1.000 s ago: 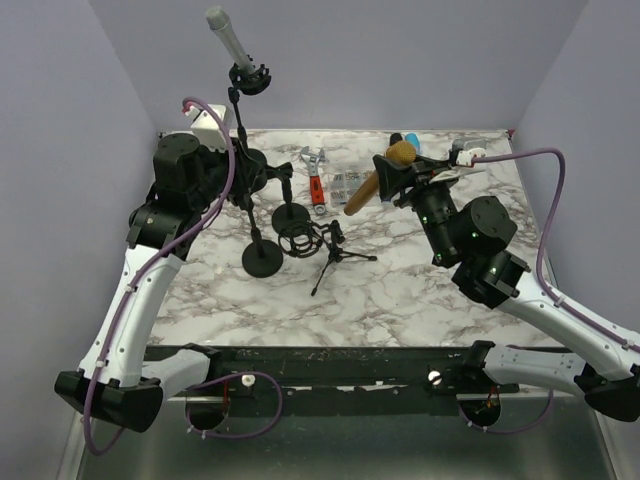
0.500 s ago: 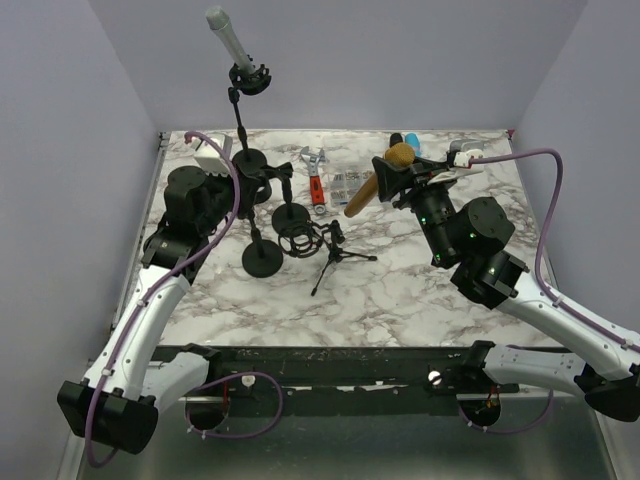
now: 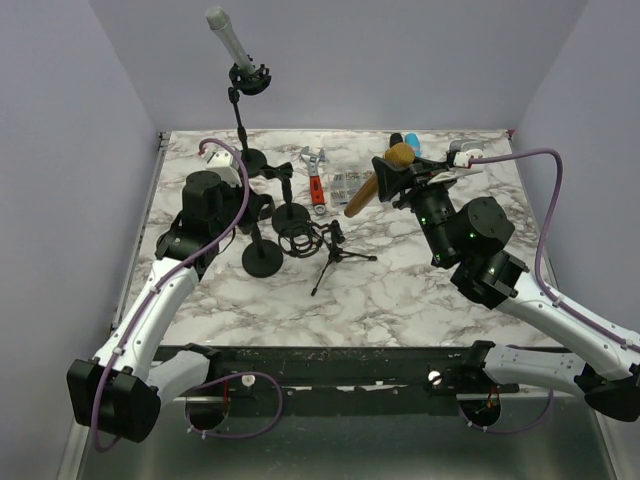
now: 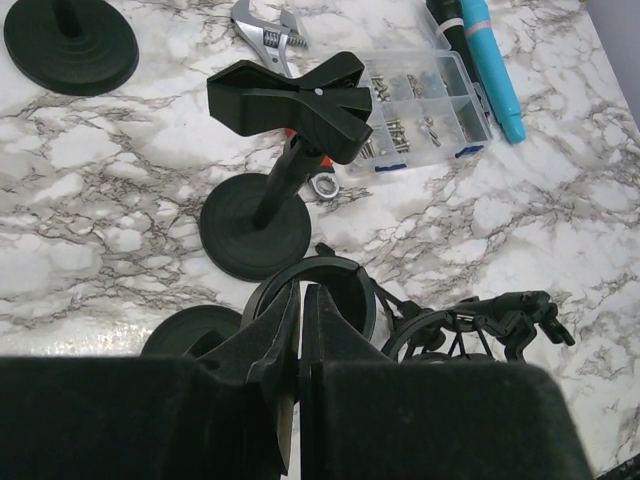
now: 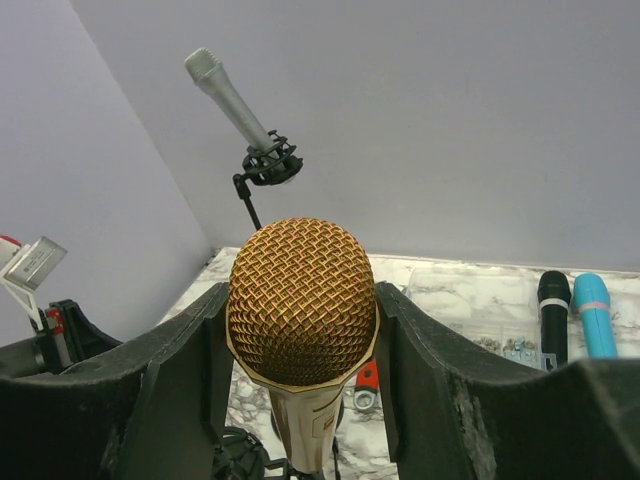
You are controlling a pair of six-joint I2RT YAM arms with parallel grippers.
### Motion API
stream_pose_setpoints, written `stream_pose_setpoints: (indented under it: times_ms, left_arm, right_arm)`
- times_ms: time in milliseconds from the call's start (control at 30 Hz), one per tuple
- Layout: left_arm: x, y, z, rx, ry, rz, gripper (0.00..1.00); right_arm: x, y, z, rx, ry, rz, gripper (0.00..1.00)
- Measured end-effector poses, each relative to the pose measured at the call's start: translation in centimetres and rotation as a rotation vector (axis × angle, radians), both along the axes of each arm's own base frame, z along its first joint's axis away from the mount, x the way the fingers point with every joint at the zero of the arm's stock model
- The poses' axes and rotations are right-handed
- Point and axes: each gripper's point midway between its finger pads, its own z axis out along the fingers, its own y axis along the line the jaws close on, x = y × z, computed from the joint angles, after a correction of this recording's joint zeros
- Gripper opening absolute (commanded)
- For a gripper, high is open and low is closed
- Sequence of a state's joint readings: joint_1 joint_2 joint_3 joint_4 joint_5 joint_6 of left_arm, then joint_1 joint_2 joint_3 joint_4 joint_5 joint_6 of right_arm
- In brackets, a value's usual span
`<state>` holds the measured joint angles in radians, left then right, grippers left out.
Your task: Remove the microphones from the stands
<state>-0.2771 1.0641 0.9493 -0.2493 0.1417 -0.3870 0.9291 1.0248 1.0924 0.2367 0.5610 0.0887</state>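
Above the marble table [image 3: 420, 290], the right gripper [image 3: 392, 170] grasps a gold-headed microphone [image 3: 358, 198] and holds it in the air, clear of every stand. In the right wrist view the mesh head sits between the two black fingers [image 5: 190, 370], which press on the body just below it from either side. In the overhead view the wooden-coloured handle slopes down and to the left.

At the back left, a grey microphone [image 3: 226, 35] sits clipped at the top of a tall stand [image 3: 263, 258], tilted up and to the left. Near that stand's round base is a short stand [image 4: 255, 225] whose clip [image 4: 290, 98] carries nothing.

The left gripper [image 4: 300, 310] is clenched, its fingers pressed together with nothing between them. It hangs well above the table, just above a black ring mount [image 4: 335, 290] and beside the short stand's base. A small tripod [image 3: 335, 255] lies just right of the ring.

Towards the rear edge lie an adjustable wrench [image 4: 265, 25], a clear parts box [image 4: 420, 110], a black microphone [image 5: 553, 315] and a blue microphone [image 5: 594, 315], the last two side by side.
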Motion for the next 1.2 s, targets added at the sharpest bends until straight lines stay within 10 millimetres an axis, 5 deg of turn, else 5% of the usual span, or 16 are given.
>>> stream_pose_setpoints:
  times_ms: [67, 233, 367, 600, 800, 967, 1200]
  left_arm:
    - [-0.1, 0.0, 0.0, -0.001, 0.003, 0.001, 0.15]
    - [-0.3, 0.0, 0.5, -0.006, 0.014, 0.002, 0.65]
    - [-0.7, -0.3, 2.5, -0.011, 0.004, -0.020, 0.85]
    - [-1.5, -0.2, 9.3, -0.036, -0.113, -0.039, 0.94]
    - [-4.0, -0.1, 14.7, -0.055, -0.272, -0.089, 0.96]
    - [-5.4, 0.3, 14.0, -0.031, -0.322, -0.100, 0.97]
    - [-6.0, 0.8, 10.7, 0.006, -0.298, -0.100, 0.98]
  right_arm:
    - [0.0, 0.0, 0.0, 0.000, 0.000, 0.000, 0.01]
    - [0.0, 0.0, -0.1, -0.002, 0.002, 0.000, 0.01]
    - [0.1, 0.1, -0.3, -0.007, 0.005, 0.000, 0.01]
    - [1.2, 0.2, -2.5, -0.088, 0.059, -0.058, 0.01]
    - [2.7, -2.5, -4.8, -0.226, 0.122, -0.255, 0.01]
    - [4.4, -5.6, -8.2, -0.371, 0.203, -0.456, 0.01]
    - [8.3, -12.9, -18.1, -0.577, 0.496, -0.698, 0.01]
